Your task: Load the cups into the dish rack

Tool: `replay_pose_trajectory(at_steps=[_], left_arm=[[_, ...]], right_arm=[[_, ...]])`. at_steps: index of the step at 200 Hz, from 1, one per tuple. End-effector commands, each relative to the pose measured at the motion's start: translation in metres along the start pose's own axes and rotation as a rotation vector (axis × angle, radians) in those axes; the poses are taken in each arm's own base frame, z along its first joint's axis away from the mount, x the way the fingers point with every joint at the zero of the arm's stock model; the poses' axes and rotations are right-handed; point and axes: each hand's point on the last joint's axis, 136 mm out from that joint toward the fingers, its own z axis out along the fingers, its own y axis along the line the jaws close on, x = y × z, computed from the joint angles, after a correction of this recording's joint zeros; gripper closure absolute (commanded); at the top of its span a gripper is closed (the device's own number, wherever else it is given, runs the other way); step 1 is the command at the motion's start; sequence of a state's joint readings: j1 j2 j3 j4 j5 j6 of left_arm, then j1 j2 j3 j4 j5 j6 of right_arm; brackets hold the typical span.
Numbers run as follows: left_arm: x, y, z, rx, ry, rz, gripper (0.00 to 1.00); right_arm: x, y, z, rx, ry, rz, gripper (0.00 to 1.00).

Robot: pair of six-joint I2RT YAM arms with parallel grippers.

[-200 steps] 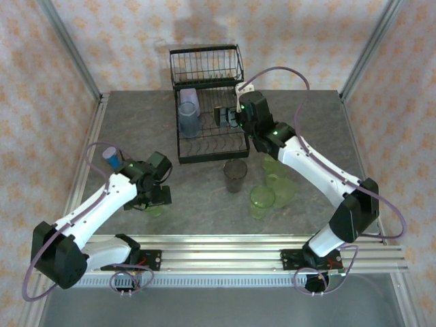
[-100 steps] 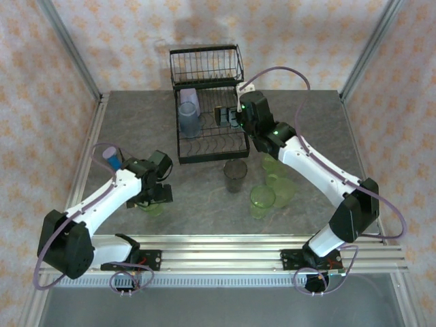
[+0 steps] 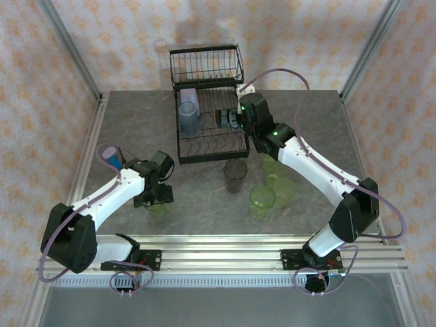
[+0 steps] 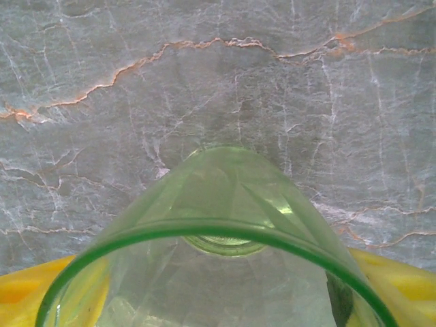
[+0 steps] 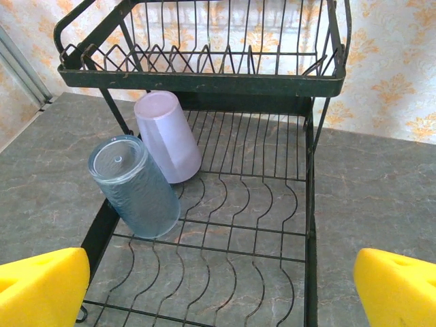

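Light green cup (image 3: pixel 156 208) standing upright on the grey stone table (image 3: pixel 136 122), near its front left, mouth up. The left gripper (image 3: pixel 155 199) is over it, pointing straight down. In the left wrist view its yellow pads (image 4: pixel 41 289) lie on either side of the cup's wall, and the gripper is still closing on this cup. The left arm reaches forward and to the right from its base with the elbow bent low.

A small blue cylinder (image 3: pixel 114 161) stands just left of the forearm. A dark grey cup (image 3: pixel 235 176) stands upright just in front of the dish rack (image 3: pixel 212 159). A cluster of green cups (image 3: pixel 274 187) stands to its right.

The rack sits at the back centre of the table. In it, a lavender cup (image 5: pixel 167 136) and a light blue cup (image 5: pixel 134 184) are upended on the left side of the lower tray, tilted and touching each other. The right gripper (image 5: pixel 221 286) hangs over the right half of the tray. Its pads are spread wide apart and hold nothing. The right arm stretches up and to the left from its base.

Compared with one second earlier, the left arm's base link has swung to the right. The left jaws have begun to close from wide open around the cup. The right gripper has stayed still over the tray. None of the cups has moved.
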State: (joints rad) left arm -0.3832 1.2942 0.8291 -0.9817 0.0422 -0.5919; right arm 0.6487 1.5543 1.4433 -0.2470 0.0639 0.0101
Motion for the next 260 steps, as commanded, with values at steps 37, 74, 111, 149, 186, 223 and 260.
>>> replay_pose_trajectory(at_steps=[37,74,111,149,186,223,260], left_arm=[[-0.023,-0.010,-0.039,0.104,-0.137,0.005,0.25],[-0.078,-0.024,-0.125,0.285,-0.501,-0.014,0.25],[-0.130,-0.035,-0.227,0.480,-0.966,-0.033,0.30],[-0.150,-0.041,-0.316,0.694,-1.398,-0.045,0.33],[-0.150,-0.052,-0.371,0.895,-1.615,-0.033,0.33],[-0.145,-0.068,-0.403,1.100,-1.697,-0.001,0.34],[-0.145,-0.077,-0.415,1.176,-1.701,0.021,0.34]], right_arm=[[-0.016,-0.006,-0.017,0.003,-0.047,0.046,0.01],[-0.034,0.015,-0.031,-0.158,-0.071,0.159,0.01],[-0.059,0.071,-0.053,-0.523,-0.082,0.344,0.01],[-0.083,0.102,-0.073,-0.860,-0.025,0.607,0.01],[-0.102,0.099,-0.079,-1.088,0.011,0.857,0.01],[-0.113,0.110,-0.084,-1.235,0.054,0.922,0.01],[-0.117,0.125,-0.099,-1.265,0.048,0.795,0.01]])
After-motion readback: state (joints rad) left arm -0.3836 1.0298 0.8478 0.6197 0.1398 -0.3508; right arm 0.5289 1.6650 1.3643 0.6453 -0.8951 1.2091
